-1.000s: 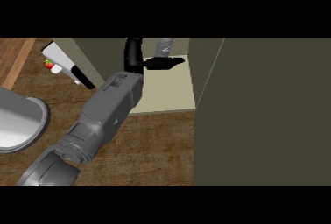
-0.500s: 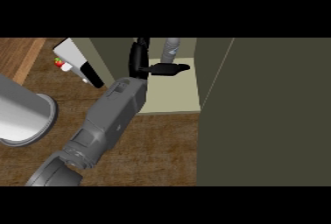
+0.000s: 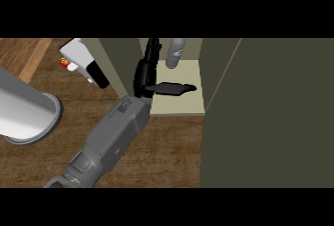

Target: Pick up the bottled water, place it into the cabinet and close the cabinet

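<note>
1. Far left: a big grey metal cylinder with a flared round base is sitting on the brown wood-grain counter; the frame edge is cutting off its upper part.
2. Just right of it, near the top: a white box-shaped appliance with a black face is standing on the counter, with a small red and green item touching its left side. Cannot tell what that item is.
3. Centre: one grey forearm is coming in from the lower edge and angling up and to the right into the open olive-green cabinet.
4. Its black hand is reaching inside the cabinet, over the pale beige shelf. The fingers are lying straight and pressed together, pointing into the cabinet; the thumb is sticking out sideways to the right. It is holding nothing.
5. Which arm this is: cannot tell from this view. Only one hand is showing.
6. Just right of the fingertips: the grey plastic water bottle is standing upright at the back of the shelf, inside the cabinet, near the hand but apart from it.
7. Right: the dark olive cabinet door is standing open, filling the right part of the view.
</note>
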### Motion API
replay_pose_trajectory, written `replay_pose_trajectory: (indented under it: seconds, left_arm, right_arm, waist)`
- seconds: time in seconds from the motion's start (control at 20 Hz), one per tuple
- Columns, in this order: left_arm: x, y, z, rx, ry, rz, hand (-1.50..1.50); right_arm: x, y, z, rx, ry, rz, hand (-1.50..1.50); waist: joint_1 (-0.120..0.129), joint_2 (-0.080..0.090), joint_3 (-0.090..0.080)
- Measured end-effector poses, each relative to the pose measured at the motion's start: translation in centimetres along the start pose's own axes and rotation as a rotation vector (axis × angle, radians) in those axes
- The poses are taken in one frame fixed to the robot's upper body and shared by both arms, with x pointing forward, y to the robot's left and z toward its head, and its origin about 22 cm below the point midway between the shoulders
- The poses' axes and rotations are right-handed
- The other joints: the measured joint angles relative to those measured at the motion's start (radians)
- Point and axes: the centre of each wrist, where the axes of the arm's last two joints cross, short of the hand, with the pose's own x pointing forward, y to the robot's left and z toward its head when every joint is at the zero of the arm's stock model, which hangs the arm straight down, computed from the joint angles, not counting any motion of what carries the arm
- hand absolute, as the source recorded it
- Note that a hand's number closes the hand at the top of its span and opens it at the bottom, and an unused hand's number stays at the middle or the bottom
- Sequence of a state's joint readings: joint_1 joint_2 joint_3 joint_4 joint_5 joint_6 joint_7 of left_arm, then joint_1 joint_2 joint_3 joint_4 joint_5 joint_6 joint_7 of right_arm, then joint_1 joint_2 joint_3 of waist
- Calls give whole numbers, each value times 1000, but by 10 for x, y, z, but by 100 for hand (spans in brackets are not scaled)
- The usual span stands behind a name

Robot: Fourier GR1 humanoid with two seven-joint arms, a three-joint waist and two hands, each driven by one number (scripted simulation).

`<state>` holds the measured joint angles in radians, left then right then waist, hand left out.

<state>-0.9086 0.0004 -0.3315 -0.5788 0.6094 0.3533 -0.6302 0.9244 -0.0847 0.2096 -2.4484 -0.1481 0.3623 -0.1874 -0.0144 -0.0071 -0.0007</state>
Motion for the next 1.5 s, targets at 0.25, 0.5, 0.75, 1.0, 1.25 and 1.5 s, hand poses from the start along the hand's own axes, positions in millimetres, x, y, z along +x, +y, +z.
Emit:
replay_pose_trajectory:
  seconds: [0.25, 0.5, 0.75, 1.0, 1.25, 1.5]
  left_arm:
    - [-4, -8, 35, -79, -1, 113, -150]
    - [3, -9, 71, -139, -16, 193, -150]
    - [15, -1, 98, -169, -18, 237, 150]
    - [23, 16, 132, -182, 17, 253, 150]
    - [38, 43, 155, -162, 19, 246, -150]
    - [56, 72, 177, -103, 8, 229, -150]
  right_arm:
    - [1, 3, 2, -13, 1, -3, -150]
    - [3, 4, 3, -13, 8, 6, -150]
    - [6, 0, 7, 46, 23, 43, -150]
    - [10, -3, 8, 179, 46, 60, 150]
    - [12, 2, 8, 340, 91, 45, 150]
    - [13, 10, 9, 449, 78, -11, 150]
  waist:
    - [9, -3, 0]
    - [20, -3, 0]
    - [17, -2, 0]
    - [21, -3, 0]
    - [23, -2, -1]
    - [19, -7, -1]
